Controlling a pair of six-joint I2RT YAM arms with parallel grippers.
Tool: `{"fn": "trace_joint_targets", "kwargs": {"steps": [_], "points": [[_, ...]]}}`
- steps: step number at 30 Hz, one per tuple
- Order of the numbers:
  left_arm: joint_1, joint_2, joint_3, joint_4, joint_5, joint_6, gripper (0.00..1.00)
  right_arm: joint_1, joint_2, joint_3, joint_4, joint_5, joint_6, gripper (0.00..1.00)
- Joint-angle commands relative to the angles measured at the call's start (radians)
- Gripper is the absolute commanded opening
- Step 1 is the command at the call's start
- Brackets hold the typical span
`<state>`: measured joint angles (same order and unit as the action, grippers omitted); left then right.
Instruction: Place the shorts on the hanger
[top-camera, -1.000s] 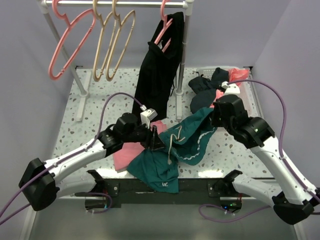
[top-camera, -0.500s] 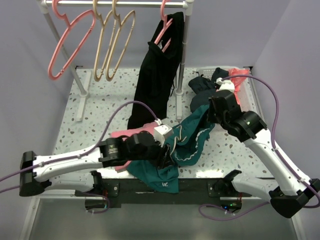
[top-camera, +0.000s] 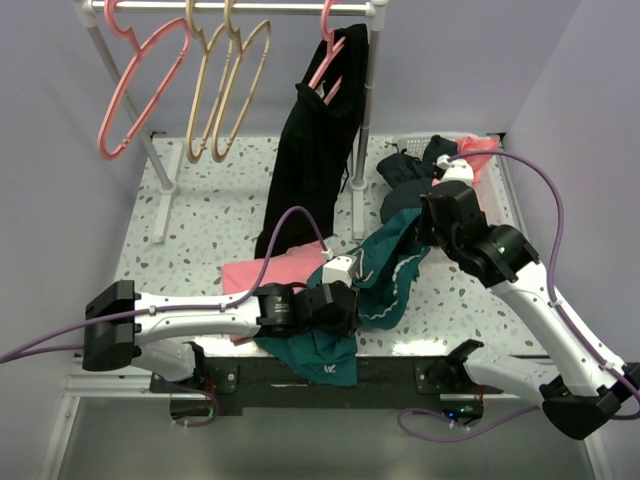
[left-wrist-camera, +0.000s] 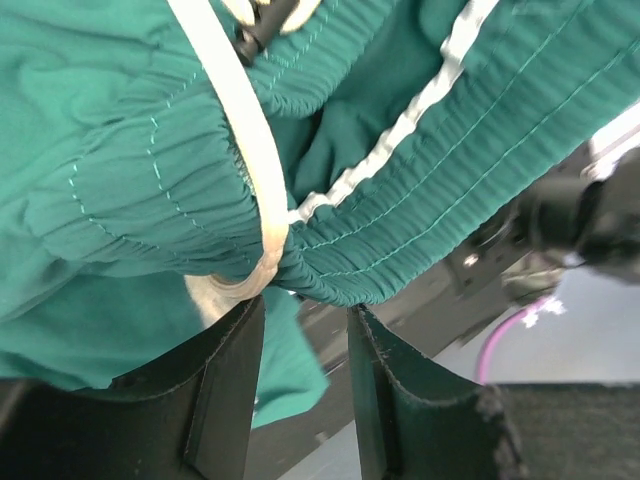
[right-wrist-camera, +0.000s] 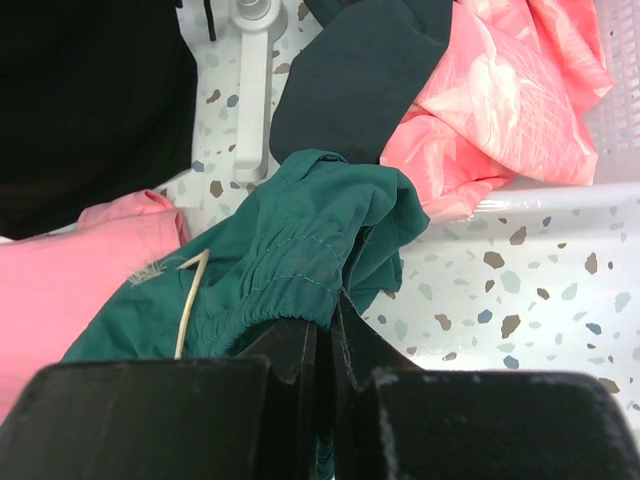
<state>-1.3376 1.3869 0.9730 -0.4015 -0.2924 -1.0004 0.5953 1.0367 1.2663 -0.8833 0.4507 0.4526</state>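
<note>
Overhead view, lower centre: dark teal-green soft fabric shorts (top-camera: 378, 268) lie bunched on the grey-speckled terrazzo tabletop (top-camera: 190, 225), drawn out between the two arms. They have a gathered elastic waistband, thin white trim and a flat white drawstring (left-wrist-camera: 240, 140). Right gripper (right-wrist-camera: 328, 315): black fingers pressed together at bottom centre of its wrist view, pinching a fold of the ribbed waistband, and the cloth rises from them in a soft peak. Left gripper (left-wrist-camera: 305, 310): matte black fingers (left-wrist-camera: 225, 390) parted, gap visible between them. The waistband edge and a drawstring loop sit right at the tips. From overhead, these tips are hidden in the folds. Cloth fills most of the left wrist view, and the background at lower right is blurred. A flat pink cloth (top-camera: 262, 275) lies partly under the shorts and the left arm, its near edge hidden. A thin tan clothes hanger with curved hook (top-camera: 205, 95), one of a like pair, hangs on the white rail (top-camera: 290, 7) at upper left, beside a pink hanger (top-camera: 140, 90), well apart from the shorts. A long black garment (top-camera: 315, 150) hangs at upper centre. Upper right: dark navy clothes (top-camera: 405, 170) and glossy pink patterned cloth (right-wrist-camera: 500, 90) are heaped by a white mesh basket (right-wrist-camera: 622, 90), which the frame edge cuts off.
</note>
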Motion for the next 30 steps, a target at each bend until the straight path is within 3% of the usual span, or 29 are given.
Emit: {"fn": "trace_joint_targets", "kwargs": {"steps": [1, 11, 19, 27, 30], "points": [[-0.008, -0.049, -0.026, 0.113, -0.050, -0.122, 0.44, 0.000, -0.040, -0.004, 0.029, 0.017, 0.017, 0.00], [-0.006, -0.098, -0.086, 0.141, -0.076, -0.231, 0.55, 0.000, -0.050, -0.042, 0.047, -0.017, 0.035, 0.00], [-0.006, -0.034, -0.083, 0.115, -0.135, -0.302, 0.56, 0.000, -0.043, -0.045, 0.055, -0.027, 0.046, 0.00], [-0.023, 0.044, -0.069, 0.064, -0.234, -0.310, 0.45, 0.000, -0.040, -0.007, 0.055, -0.011, 0.051, 0.00], [-0.028, 0.035, -0.063, 0.041, -0.296, -0.276, 0.29, 0.000, -0.040, 0.034, 0.047, 0.002, 0.046, 0.00]]}}
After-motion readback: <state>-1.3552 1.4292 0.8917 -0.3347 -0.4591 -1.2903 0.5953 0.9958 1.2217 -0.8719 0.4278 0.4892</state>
